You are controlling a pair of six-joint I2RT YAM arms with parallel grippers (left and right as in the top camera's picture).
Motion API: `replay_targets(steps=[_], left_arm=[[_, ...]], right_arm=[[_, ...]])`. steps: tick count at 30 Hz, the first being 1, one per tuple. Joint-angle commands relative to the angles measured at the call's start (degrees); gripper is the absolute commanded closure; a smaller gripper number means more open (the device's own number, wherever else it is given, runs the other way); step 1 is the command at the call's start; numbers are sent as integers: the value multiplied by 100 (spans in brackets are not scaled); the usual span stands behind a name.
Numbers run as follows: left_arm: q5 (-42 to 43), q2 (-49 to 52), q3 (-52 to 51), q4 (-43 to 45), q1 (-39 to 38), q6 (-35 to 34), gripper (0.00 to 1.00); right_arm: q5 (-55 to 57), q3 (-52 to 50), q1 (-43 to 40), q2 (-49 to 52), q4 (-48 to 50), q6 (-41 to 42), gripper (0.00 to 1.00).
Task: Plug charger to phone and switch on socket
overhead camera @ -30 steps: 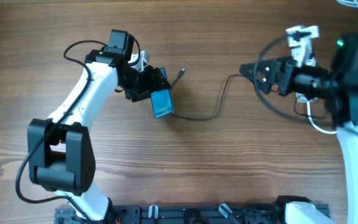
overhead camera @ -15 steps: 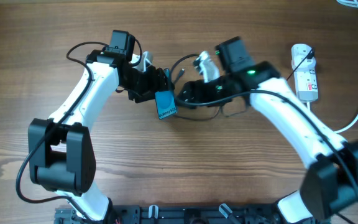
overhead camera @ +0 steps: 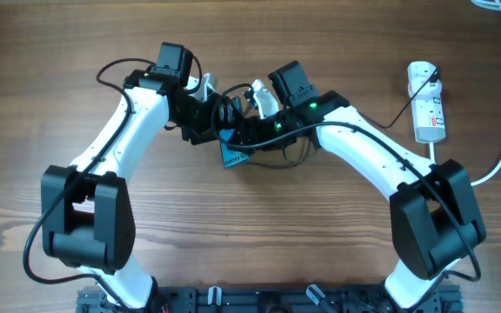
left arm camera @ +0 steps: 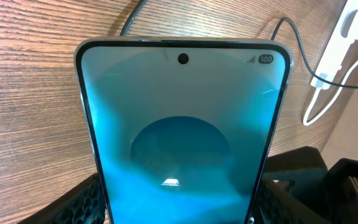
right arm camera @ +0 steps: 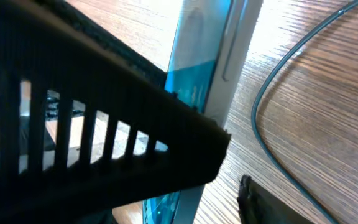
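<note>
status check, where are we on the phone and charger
Left claw shut on phone, screen lit. Right claw tight by the phone's edge, grip unclear. Charger running past it, plug-in not visible. Nothing blocking.

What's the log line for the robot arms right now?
left gripper: shut on lit blue-screen smartphone | right gripper: beside phone, grip unclear | thin black charger cable: on table | white oblong power strip: untouched

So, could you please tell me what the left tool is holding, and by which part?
The left tool holds the phone, clamped across its two long side edges near the bottom end; the camera end sticks out free.
</note>
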Motion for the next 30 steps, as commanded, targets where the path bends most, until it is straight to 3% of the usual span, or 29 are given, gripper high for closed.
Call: replay_targets(steps=[1,10,17,20,22,23,27,30], left_arm=[[221,-151,83,-4,-26,74,35],[282,-151,83,-2,-26,74,33],[282,-151,83,-2,-26,74,33],[282,-151,83,-2,-26,74,32],[280,-151,83,-4,-26,74,27],[280,-151,83,-2,-26,74,0],[306,-157,83,-4,35,79,0],[1123,-299,85,44,363,221,2]], right_arm=[[-15,68,31,81,31,308,44],[-24,68,125,81,118,940,67],[-92,68,136,81,87,960,78],[-90,68,136,81,52,957,91],[-90,68,136,81,52,957,96],[-94,68,136,81,50,931,96],[-717,70,28,79,168,745,96],[-1307,70,-240,79,299,741,96]])
